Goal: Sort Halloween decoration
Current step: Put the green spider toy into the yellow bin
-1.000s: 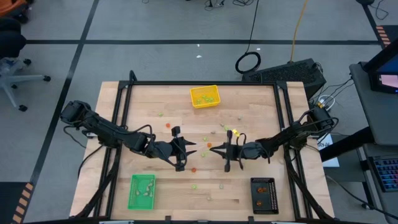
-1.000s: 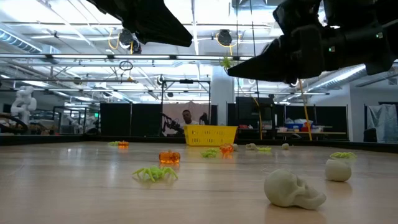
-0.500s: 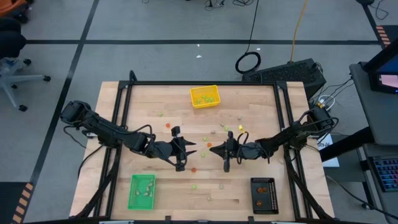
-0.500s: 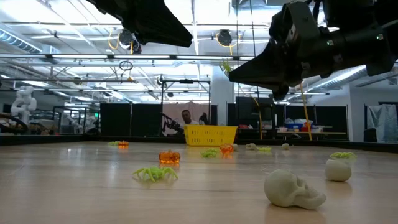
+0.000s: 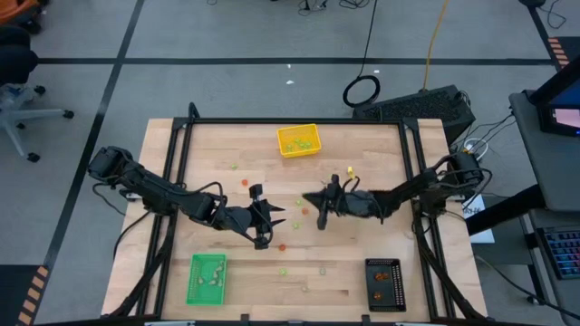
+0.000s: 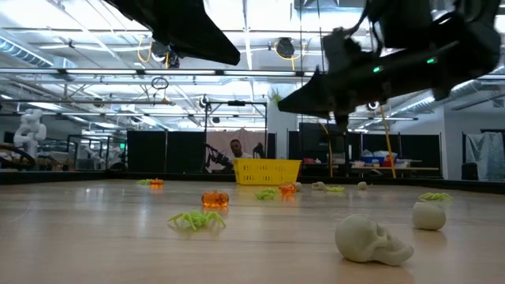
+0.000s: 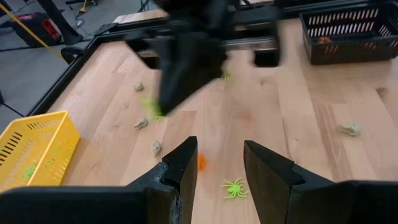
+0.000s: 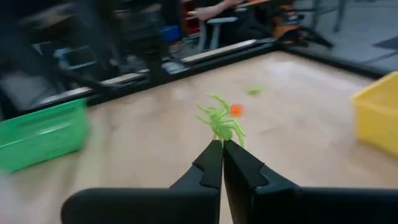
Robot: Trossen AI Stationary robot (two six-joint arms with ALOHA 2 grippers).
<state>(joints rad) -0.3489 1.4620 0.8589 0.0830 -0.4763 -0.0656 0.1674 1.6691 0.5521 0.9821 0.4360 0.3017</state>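
Tiny Halloween decoration pieces lie scattered on the wooden table: a green spider (image 6: 196, 220), an orange pumpkin (image 6: 215, 199), a pale skull (image 6: 371, 239) and a pale ball (image 6: 428, 215). My right gripper (image 8: 222, 146) is above the table's middle (image 5: 308, 203), shut on a light green spider (image 8: 221, 124). My left gripper (image 7: 221, 163) hangs open just left of it (image 5: 275, 219), with nothing between its fingers. On the table below it lie another green spider (image 7: 234, 186) and an orange piece (image 7: 201, 162). My right gripper pinches the light green spider by its near end (image 8: 222, 138) between the two fingertips. The fingers come nearly level from the table's right side. The spider sticks out beyond the fingertips, legs spread, lifted clear of the table.
A yellow tray (image 5: 298, 140) stands at the far middle, a green tray (image 5: 207, 278) at the near left and a black tray (image 5: 384, 283) at the near right. A black frame (image 5: 290, 120) runs along the table's edges. A person sits in the room behind.
My right gripper has swung toward the table's far edge and a little to the left, rolling about its own axis, with the green spider still pinched and clear of the table.
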